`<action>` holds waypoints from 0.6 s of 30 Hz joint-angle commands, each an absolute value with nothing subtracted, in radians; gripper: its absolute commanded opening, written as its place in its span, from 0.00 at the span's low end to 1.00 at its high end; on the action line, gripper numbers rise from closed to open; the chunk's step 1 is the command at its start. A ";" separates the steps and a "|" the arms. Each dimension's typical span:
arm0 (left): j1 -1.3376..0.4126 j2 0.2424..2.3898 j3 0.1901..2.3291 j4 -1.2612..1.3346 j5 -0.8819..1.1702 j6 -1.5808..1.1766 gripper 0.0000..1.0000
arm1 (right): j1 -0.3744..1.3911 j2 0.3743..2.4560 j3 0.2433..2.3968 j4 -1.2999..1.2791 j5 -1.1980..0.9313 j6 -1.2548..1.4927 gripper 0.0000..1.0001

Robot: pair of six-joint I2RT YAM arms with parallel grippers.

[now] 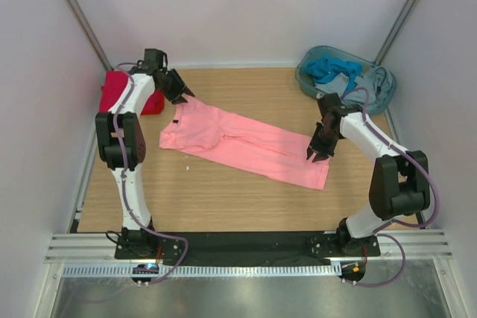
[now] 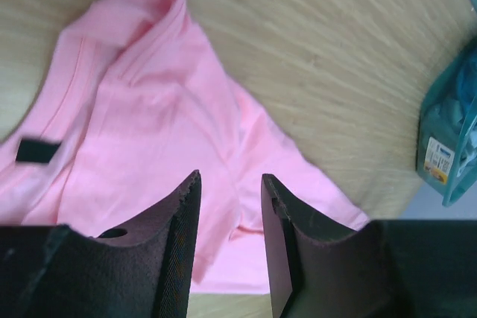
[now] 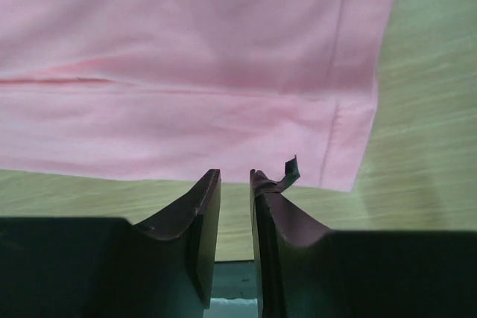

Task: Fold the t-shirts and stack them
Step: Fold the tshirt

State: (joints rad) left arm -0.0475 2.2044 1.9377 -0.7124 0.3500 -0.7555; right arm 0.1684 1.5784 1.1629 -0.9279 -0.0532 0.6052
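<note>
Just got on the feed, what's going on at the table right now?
The salmon-pink t-shirt lies on the wooden table, folded into a long narrow strip. The left gripper hovers over its collar end, jaws apart and empty. The right gripper is by the hem end, jaws narrowly apart, also empty. A red t-shirt rests folded at the far left corner, and a teal basket of blue clothing stands far right. The pink shirt is not yet stacked.

Two t-shirts [image 1: 250, 145], one teal basket [image 1: 304, 83]
</note>
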 commanded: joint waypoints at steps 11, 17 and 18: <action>-0.110 2.077 1.591 -0.784 0.226 -0.709 0.40 | 0.172 1.532 0.859 -0.868 -0.012 0.611 0.27; -0.117 2.167 1.563 -0.778 0.110 -0.716 0.39 | 0.170 1.531 0.801 -0.842 0.084 0.606 0.27; -0.117 2.178 1.559 -0.766 0.106 -0.719 0.40 | 0.172 1.532 0.789 -0.839 0.089 0.606 0.27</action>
